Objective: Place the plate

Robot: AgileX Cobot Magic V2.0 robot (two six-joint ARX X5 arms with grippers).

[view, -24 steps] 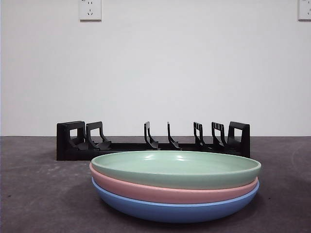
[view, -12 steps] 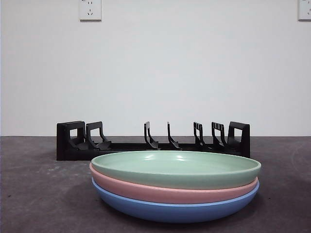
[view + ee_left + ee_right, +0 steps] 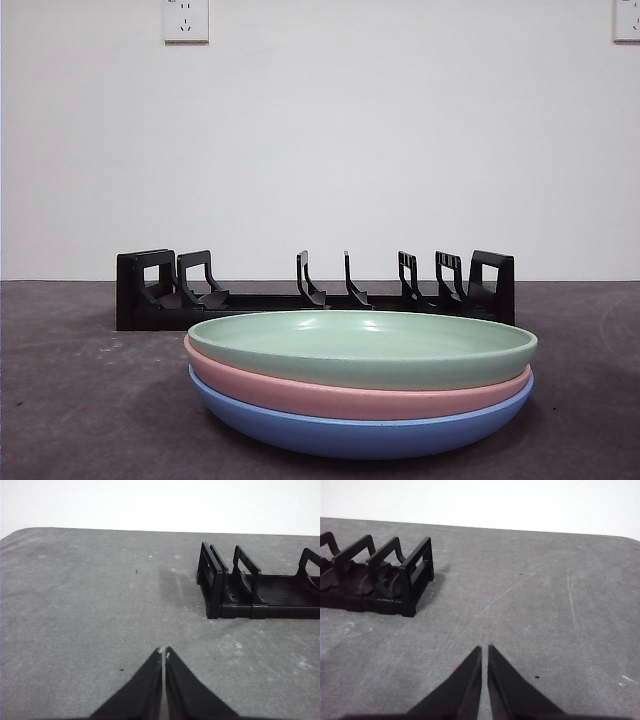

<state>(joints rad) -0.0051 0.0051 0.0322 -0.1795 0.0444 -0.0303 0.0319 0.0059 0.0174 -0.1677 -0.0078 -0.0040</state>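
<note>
1. Three plates are stacked in the lower middle of the front view: a green plate [image 3: 362, 348] on top, a pink plate [image 3: 350, 398] under it, and a blue plate [image 3: 362, 432] at the bottom, resting on the table [image 3: 70, 400].
2. The plates are nested, each rim touching the one below, and the stack sits a little askew.
3. Behind the stack, in the middle of the front view, a black rack [image 3: 315, 290] runs across the table with upright dividers and a taller block at each end. All its slots are bare.
4. The rack and the stack are apart, with the plates nearer the camera.
5. A white wall [image 3: 320, 150] fills the upper half of the front view, with a socket [image 3: 185, 19] at the upper left and part of another socket [image 3: 627, 19] at the upper right corner.
6. Neither arm shows in the front view.
7. In the left wrist view, the left gripper [image 3: 163, 652] rises from the bottom centre over bare grey table, its jaws pressed together and holding nothing. One end of the rack [image 3: 260, 587] lies at the right of that frame, well apart from the jaws.
8. In the right wrist view, the right gripper [image 3: 484, 649] rises from the bottom centre, its jaws almost touching with only a thin slit between them, gripping nothing. The other end of the rack [image 3: 375, 577] sits at the left of that frame, well apart from the jaws.
9. No plate appears in either wrist view.
</note>
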